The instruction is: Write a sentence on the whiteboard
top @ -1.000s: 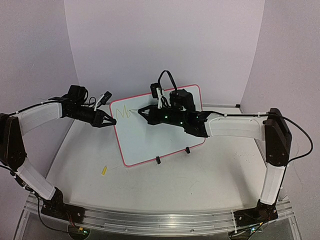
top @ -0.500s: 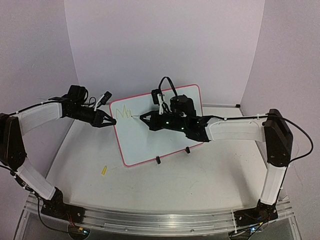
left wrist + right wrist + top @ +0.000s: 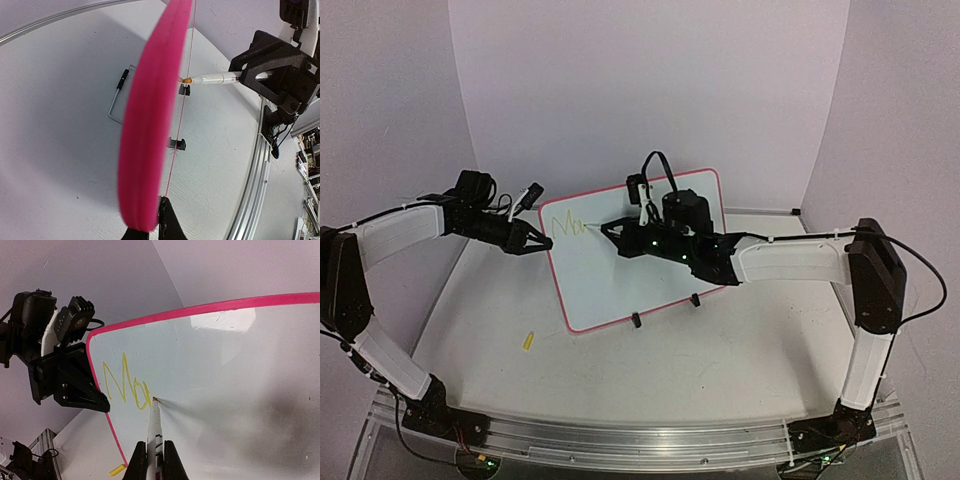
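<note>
- Pinching a white marker [image 3: 154, 432] in the right gripper [image 3: 152, 462], fingers closed snugly around the barrel, with the tip touching the whiteboard [image 3: 620, 285] just past the last yellow stroke.
- Clamping the board's left rim with the left gripper [image 3: 538, 243], fingers closed tight on the pink edge, bracing the tilted board where it stands on the surface [image 3: 720, 370].
- Finding the sentence [image 3: 125, 382] in the board's upper left corner, reading only "Mo" plus the start of a third letter, and judging nearly all of it as not yet written.
- Aiming, for a clean stroke, at light and even pressure: pushing too hard probably means tipping the board back or skidding it, while lifting off means breaking the cursive line.
- Moving the tip along a level baseline towards the right rim, leaving room below for a second line, and holding the left clamp firm against the writing force.
- Counting one whiteboard, two black feet [image 3: 635, 320] under its lower edge, one marker, two grippers, and one small yellow piece [image 3: 528, 341], perhaps the cap, lying near the board's lower left corner.
</note>
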Motion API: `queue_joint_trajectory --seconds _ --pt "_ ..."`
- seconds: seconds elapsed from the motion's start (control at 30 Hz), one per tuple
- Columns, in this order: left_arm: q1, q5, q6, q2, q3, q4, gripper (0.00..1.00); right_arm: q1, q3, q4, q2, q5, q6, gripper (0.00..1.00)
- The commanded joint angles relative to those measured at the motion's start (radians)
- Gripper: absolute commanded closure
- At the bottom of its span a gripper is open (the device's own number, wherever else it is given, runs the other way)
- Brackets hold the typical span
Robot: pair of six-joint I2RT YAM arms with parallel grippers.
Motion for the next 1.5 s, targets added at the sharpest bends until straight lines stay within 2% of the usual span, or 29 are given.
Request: queue_joint_trajectory --seconds 0.0,0.53,0.9,1.47 --pt "-0.003 -0.058 0.01 -0.01 -0.004 -0.013 1.0 -0.013 0.031 0.029 -0.019 0.1 -0.001 1.0" --pt "-0.004 -0.054 0.009 -0.009 -0.004 -0.013 1.0 -0.015 0.053 0.035 -0.009 0.081 -0.011 1.0" --pt "-0.004 -0.052 0.009 -0.011 -0.004 -0.012 1.0 -0.012 -0.044 0.106 -0.1 -0.031 -0.012 1.0" --pt "-0.003 -0.056 0.01 -0.011 -0.004 -0.013 1.0 -0.013 -0.009 0.067 -0.016 -0.019 -0.002 1.0"
